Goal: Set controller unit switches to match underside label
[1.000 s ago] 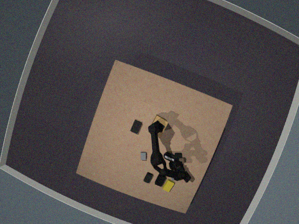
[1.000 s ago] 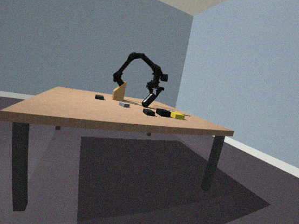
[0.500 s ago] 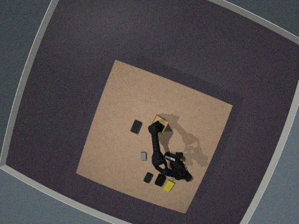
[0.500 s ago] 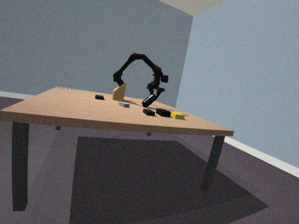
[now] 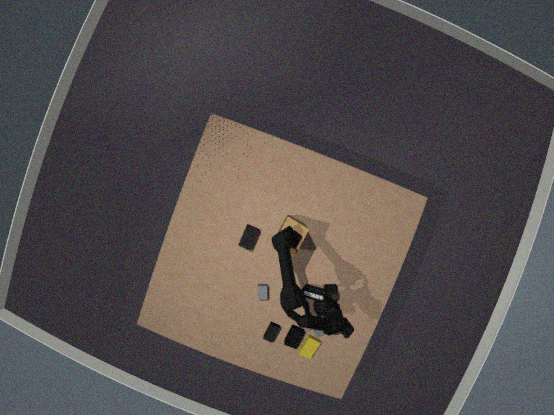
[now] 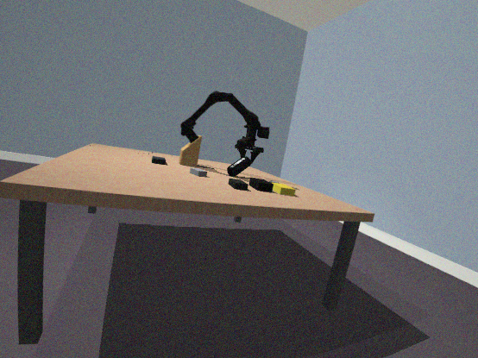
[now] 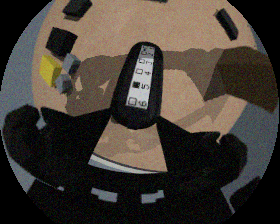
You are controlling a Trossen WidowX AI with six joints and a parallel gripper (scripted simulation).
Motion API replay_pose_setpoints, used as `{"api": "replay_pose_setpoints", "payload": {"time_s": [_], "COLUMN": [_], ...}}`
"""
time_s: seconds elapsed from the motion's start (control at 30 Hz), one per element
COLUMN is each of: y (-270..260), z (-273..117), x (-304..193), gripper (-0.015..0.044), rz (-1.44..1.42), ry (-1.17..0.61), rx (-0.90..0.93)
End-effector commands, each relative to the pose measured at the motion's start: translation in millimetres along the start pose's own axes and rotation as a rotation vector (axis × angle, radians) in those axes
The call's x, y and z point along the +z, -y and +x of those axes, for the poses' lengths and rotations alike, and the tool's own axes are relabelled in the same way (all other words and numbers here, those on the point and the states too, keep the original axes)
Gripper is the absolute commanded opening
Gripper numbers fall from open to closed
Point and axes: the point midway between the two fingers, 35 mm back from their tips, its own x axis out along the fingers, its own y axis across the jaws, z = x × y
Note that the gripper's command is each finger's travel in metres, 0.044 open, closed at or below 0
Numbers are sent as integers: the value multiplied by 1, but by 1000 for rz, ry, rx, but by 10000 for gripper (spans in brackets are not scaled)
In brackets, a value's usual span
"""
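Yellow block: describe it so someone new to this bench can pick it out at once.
On the square wooden tabletop, look at the cluster of small blocks on the side away from the upright tan panel. The yellow block lies at the end of that cluster, beside a black block. It is the only bright yellow thing there; its neighbours are black or grey.

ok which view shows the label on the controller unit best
The wrist view: the label faces it, its squares and several numbers readable. The top view shows only a small pale strip; the exterior view, a thin pale sliver at a steep angle.
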Motion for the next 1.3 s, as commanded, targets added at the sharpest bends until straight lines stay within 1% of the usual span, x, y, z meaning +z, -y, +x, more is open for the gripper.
{"api": "replay_pose_setpoints", "payload": {"time_s": [0.0, 1.27], "y": [2, 3], "z": [9, 35], "x": [1, -13], "gripper": [338, 338], "rz": [3, 3], "ry": [15, 14], "rx": [-16, -15]}}
